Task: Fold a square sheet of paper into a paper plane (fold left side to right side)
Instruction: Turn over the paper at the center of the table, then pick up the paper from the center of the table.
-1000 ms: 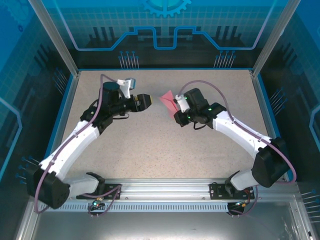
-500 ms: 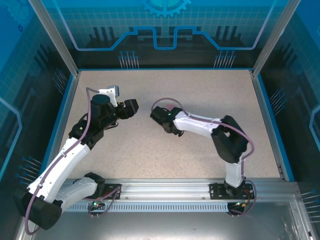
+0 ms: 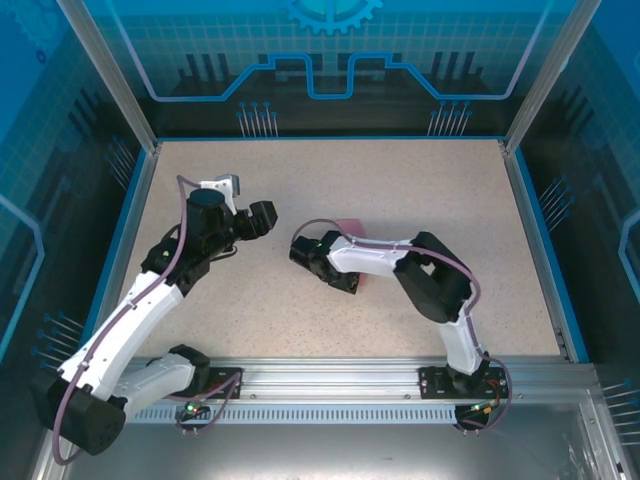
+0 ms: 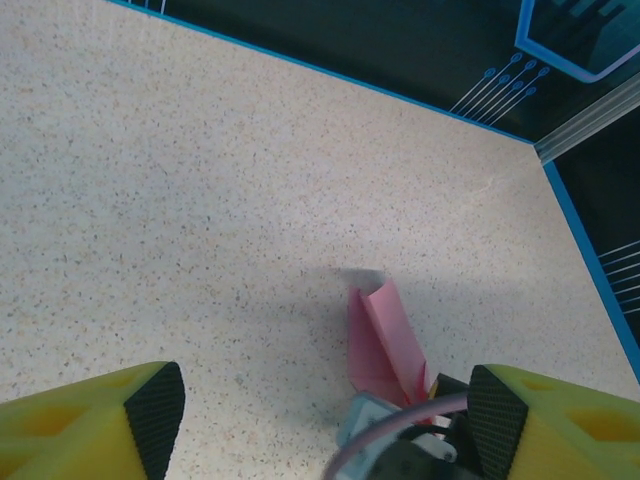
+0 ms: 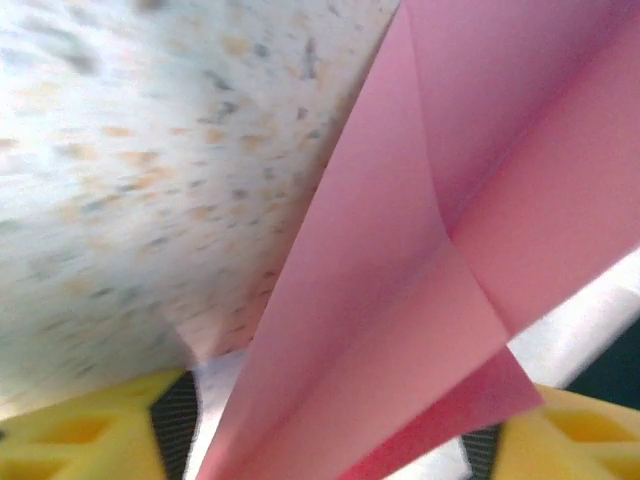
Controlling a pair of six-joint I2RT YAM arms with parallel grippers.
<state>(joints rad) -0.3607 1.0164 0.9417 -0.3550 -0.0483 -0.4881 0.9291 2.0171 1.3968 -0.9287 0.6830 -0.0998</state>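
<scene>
The square sheet of paper is now a slim pink paper plane (image 4: 385, 340) with a centre crease, low over the speckled table (image 3: 420, 180). From above, pink (image 3: 352, 222) shows on both sides of the right forearm. My right gripper (image 3: 348, 281) is at the plane's near end. In the right wrist view the pink folds (image 5: 400, 300) run down between the pads (image 5: 176, 425), which stand wide apart: the right gripper (image 5: 330, 430) is open. My left gripper (image 3: 264, 214) hovers left of the plane, open (image 4: 325, 405), with nothing between its fingers.
The right arm (image 3: 420, 270) bends across the table's middle, over the paper. A blue rim (image 3: 525, 230) and dark panel walls border the table. Bare tabletop lies at the back and to the right.
The right arm swung left and down, bringing the plane from the back centre to the table's middle, and its jaws opened. The left gripper drew back to the left and opened a little wider.
</scene>
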